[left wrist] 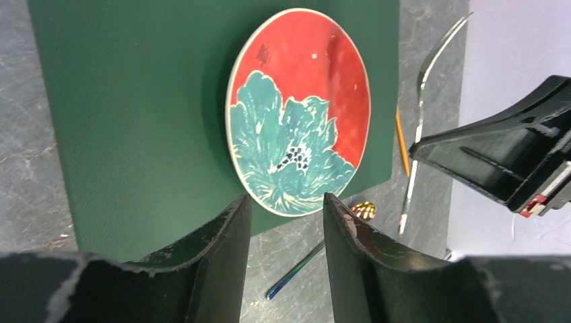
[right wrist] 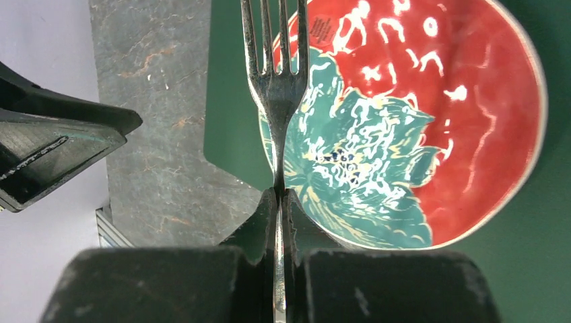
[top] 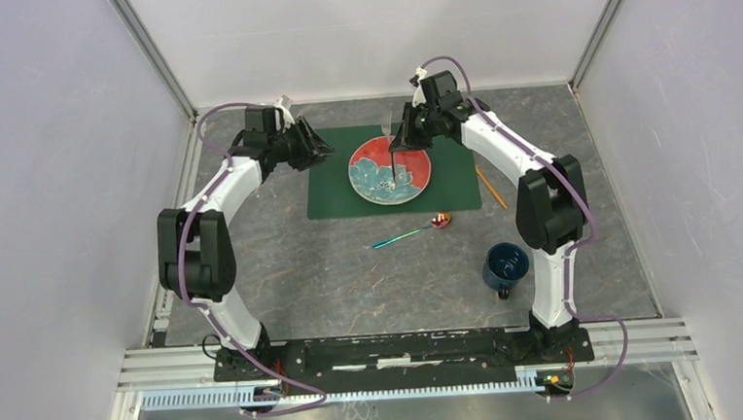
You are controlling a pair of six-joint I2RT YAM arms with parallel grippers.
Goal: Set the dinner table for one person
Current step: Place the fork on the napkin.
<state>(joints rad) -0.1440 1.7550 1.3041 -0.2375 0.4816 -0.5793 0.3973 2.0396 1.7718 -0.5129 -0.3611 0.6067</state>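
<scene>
Top view: the desk (top: 352, 279) spans the cell floor. One green placemat (top: 332, 188) lies toward 12 o'clock with one plate (top: 390, 170) on it. One spoon (top: 413, 232), one mug (top: 504, 265) and one pencil (top: 490, 186) lie toward 3 o'clock.

Left wrist view: the left end effector (left wrist: 286, 198) is half spread and holds nothing.

Right wrist view: the right end effector (right wrist: 279, 194) is pressed together, pinching the handle of one fork (right wrist: 277, 87), its tines over the plate's rim.

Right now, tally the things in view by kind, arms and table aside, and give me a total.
plate: 1
fork: 1
spoon: 1
mug: 1
placemat: 1
orange stick: 1
Total: 6
</scene>
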